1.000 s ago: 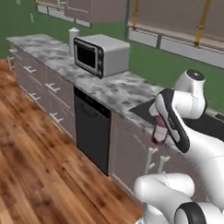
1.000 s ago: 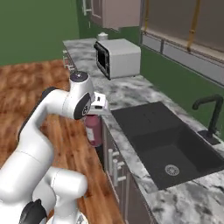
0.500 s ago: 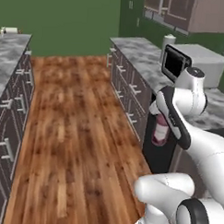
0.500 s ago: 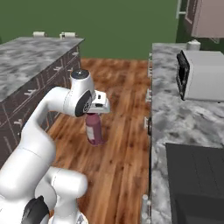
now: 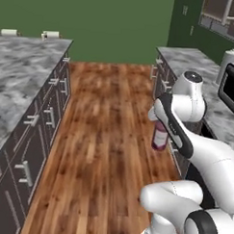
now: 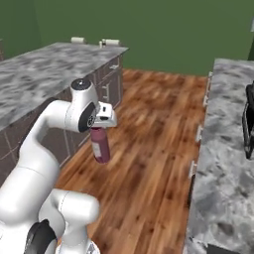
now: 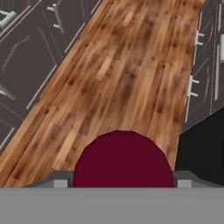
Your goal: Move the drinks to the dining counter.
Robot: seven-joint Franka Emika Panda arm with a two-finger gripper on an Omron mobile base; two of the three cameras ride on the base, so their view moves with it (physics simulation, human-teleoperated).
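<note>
My gripper [image 5: 159, 126] [image 6: 99, 130] hangs over the wooden floor, shut on a red drink [image 5: 160, 137] [image 6: 100, 145], a pinkish-red cylinder held upright by its top. In the hand view the drink's dark red round body [image 7: 122, 159] sits between the two fingertips [image 7: 60, 181]. The dining counter [image 5: 24, 71] [image 6: 44, 69], with a grey-white marble top and dark drawers with metal handles, runs along the left side of the aisle. The held drink is well to its right and below its top.
A second marble counter [image 5: 213, 108] [image 6: 225, 149] with drawers runs along the right, carrying a microwave [image 5: 233, 88] [image 6: 248, 126] and a white roll [image 5: 227, 60]. The wooden floor [image 5: 108, 138] lies open between the counters. Two small white items [image 5: 50, 35] [image 6: 110, 42] stand at the island's far end.
The whole picture has swung, so the camera has moved: the sink counter and microwave have slid off to the right and the aisle and island have come into view. The gripper keeps its hold on the drink.
</note>
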